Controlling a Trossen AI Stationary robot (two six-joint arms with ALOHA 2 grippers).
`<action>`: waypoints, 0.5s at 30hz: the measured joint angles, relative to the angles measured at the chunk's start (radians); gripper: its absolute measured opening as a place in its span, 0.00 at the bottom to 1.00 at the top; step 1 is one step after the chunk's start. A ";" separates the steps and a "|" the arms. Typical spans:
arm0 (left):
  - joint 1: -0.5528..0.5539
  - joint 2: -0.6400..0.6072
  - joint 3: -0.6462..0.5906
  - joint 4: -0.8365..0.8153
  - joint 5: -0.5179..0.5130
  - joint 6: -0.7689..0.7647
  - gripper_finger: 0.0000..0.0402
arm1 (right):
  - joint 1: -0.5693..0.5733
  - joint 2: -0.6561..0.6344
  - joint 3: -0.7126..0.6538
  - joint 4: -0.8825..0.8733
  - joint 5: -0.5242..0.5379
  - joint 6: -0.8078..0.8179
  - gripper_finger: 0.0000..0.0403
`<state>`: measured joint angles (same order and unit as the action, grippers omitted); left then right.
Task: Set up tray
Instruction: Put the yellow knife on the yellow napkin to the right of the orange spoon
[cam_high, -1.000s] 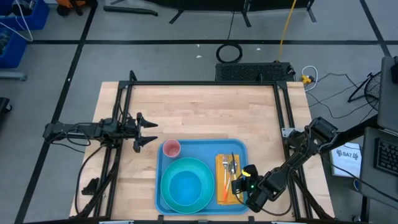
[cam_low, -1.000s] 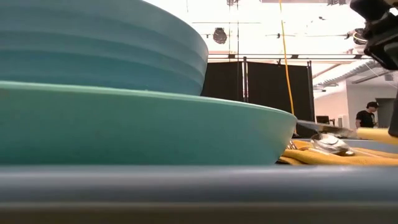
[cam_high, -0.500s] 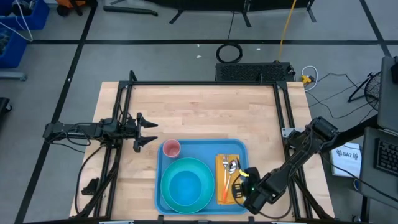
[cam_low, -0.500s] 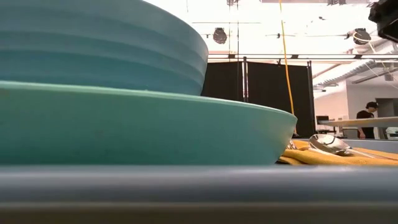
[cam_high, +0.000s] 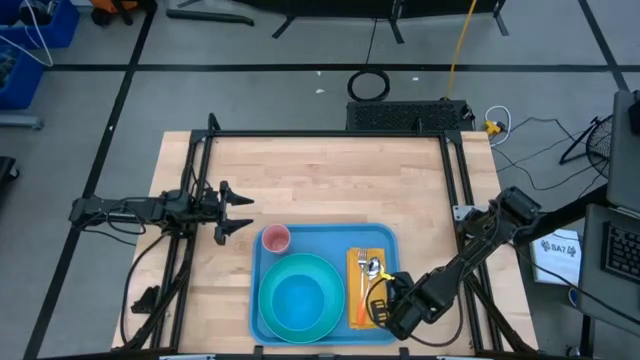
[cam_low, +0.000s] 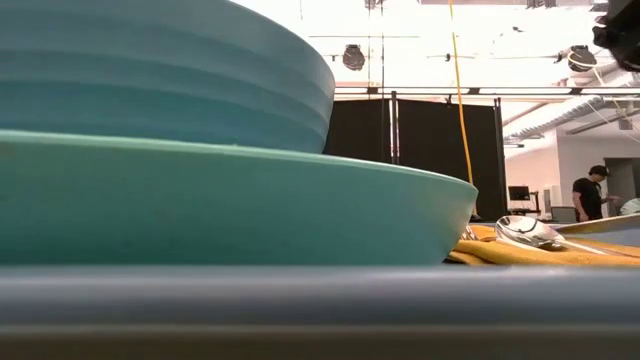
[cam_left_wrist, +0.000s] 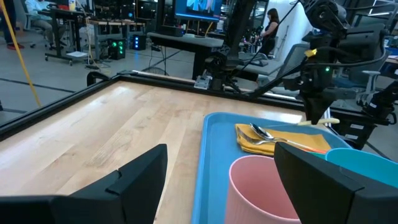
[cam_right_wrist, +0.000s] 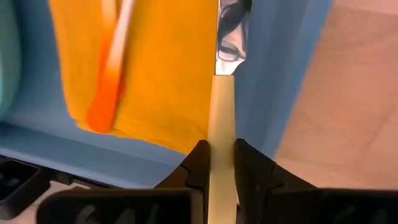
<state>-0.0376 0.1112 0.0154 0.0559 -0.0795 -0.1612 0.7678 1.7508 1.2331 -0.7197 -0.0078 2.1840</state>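
The light-blue tray (cam_high: 320, 240) lies at the table's near edge. It carries a teal plate (cam_high: 272, 312) with a blue bowl (cam_high: 298, 298), a pink cup (cam_high: 275, 238) and a yellow-orange napkin (cam_high: 356, 262). A spoon (cam_low: 528, 231) and an orange-handled utensil (cam_right_wrist: 107, 68) lie on the napkin. My right gripper (cam_high: 381, 308) hovers over the napkin's near right corner, shut on a cream-handled knife (cam_right_wrist: 222, 106). My left gripper (cam_high: 238, 211) waits open, left of the tray, near the cup. My right gripper pinches the knife's cream handle (cam_right_wrist: 221, 134) between its two fingers (cam_right_wrist: 198, 163), coming from above and pointing down. The knife runs along the napkin's right edge, its blade (cam_right_wrist: 232, 34) toward the far side. Whether the blade touches the tray, I cannot tell.
The bare wooden table (cam_high: 330, 180) stretches beyond the tray to the far edge and to both sides. The black frame rails (cam_high: 330, 134) border it. A person (cam_low: 593, 192) stands in the room beyond.
My right gripper has moved a little toward the table's near edge and right with the knife. The knife now sits along the napkin's right edge. The left arm has kept still.
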 joint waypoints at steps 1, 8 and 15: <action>0.000 0.000 0.000 0.000 0.000 0.000 0.75 | -0.006 0.000 0.000 0.000 0.001 -0.008 0.09; 0.000 0.000 0.000 0.000 0.000 0.000 0.75 | -0.044 0.000 0.000 0.007 0.005 -0.083 0.09; 0.000 0.000 0.000 0.000 0.000 0.000 0.75 | -0.040 0.000 -0.041 -0.010 0.015 -0.052 0.09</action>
<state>-0.0377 0.1112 0.0154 0.0559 -0.0795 -0.1611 0.7277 1.7504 1.1925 -0.7294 0.0071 2.1323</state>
